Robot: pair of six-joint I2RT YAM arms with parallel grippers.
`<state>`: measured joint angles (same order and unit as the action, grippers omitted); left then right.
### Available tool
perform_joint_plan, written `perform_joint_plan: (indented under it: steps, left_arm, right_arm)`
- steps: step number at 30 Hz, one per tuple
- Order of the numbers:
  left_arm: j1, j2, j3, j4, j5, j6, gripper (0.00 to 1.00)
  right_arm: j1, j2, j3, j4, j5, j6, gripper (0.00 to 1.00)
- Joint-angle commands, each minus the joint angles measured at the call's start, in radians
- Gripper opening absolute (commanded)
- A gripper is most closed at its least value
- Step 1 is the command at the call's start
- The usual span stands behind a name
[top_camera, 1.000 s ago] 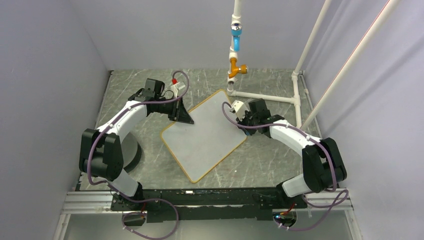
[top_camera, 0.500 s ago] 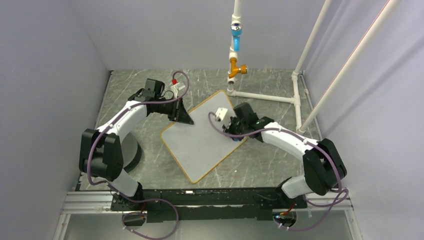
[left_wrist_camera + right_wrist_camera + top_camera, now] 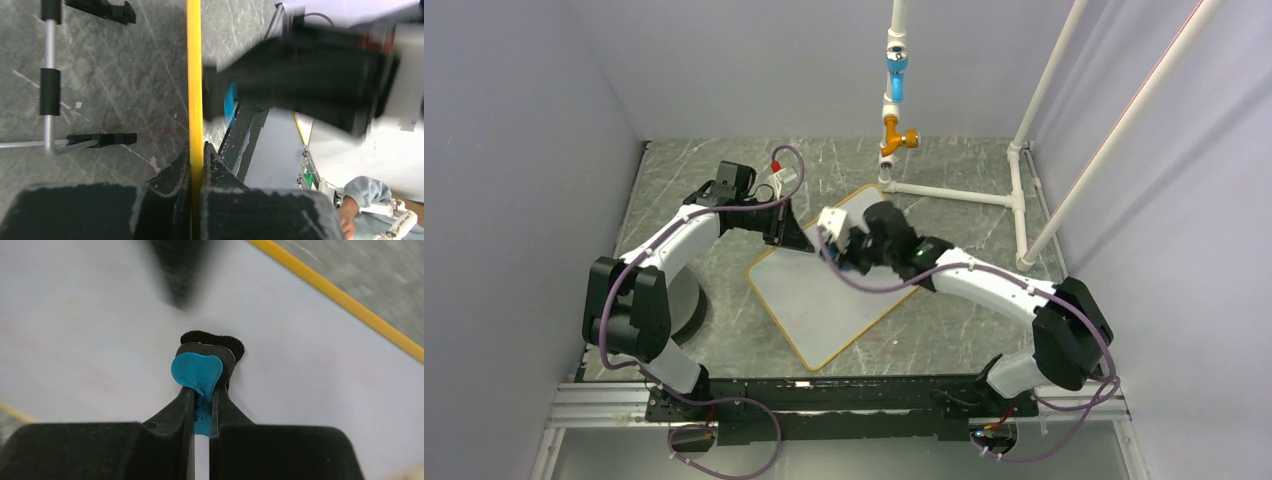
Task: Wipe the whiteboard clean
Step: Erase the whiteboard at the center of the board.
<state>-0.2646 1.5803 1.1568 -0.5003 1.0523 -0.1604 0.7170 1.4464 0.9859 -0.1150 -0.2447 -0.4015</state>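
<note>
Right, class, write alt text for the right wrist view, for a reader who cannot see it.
The right gripper pinches a blue eraser, its black pad against the whiteboard. The board's yellow frame crosses the upper right, grey table beyond; a blurred dark shape hangs at the top.

Whiteboard mid-counter, both hands up at its far end

The whiteboard (image 3: 824, 300) is held at a tilt, cornerwise over the middle of the counter (image 3: 690, 179), one corner toward the arm bases and the opposite one toward the pipe stand (image 3: 954, 192) at the back right. The left hand (image 3: 792, 232) sits on the board's far-left edge, a finger on either side of the rim. Just to its right, the right hand (image 3: 839, 250) is over the board's far half with the eraser (image 3: 196, 369) pinched between its fingers and pressed down onto the board face, well inside the rim.
</note>
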Motion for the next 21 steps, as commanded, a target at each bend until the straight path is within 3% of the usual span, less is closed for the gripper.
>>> perform_joint_plan:
  steps: [1,4,9,12,14,19,21]
  left_arm:
    - [-0.033,-0.092,0.008,0.15,0.309,-0.075,0.0]
    - [-0.033,-0.121,-0.009,0.189,0.323,-0.121,0.0]
    - [-0.044,-0.153,-0.044,0.264,0.328,-0.216,0.0]
    - [-0.059,-0.154,-0.045,0.27,0.323,-0.24,0.0]
    - [-0.069,-0.152,-0.049,0.284,0.319,-0.265,0.0]
    - [-0.086,-0.165,-0.082,0.359,0.311,-0.356,0.0]
    - [-0.089,-0.174,-0.094,0.378,0.312,-0.375,0.0]
  right_arm:
    - [0.127,0.009,-0.033,0.008,-0.104,-0.01,0.0]
    - [0.066,-0.042,-0.065,0.03,0.011,-0.057,0.0]
    - [-0.197,-0.123,-0.052,0.033,0.024,-0.073,0.0]
    - [-0.206,-0.157,-0.079,0.041,0.009,-0.119,0.0]
    - [-0.16,-0.164,-0.085,0.012,-0.037,-0.132,0.0]
    - [0.139,-0.154,-0.088,-0.116,-0.085,-0.213,0.0]
    - [0.201,-0.131,-0.06,-0.145,-0.08,-0.207,0.0]
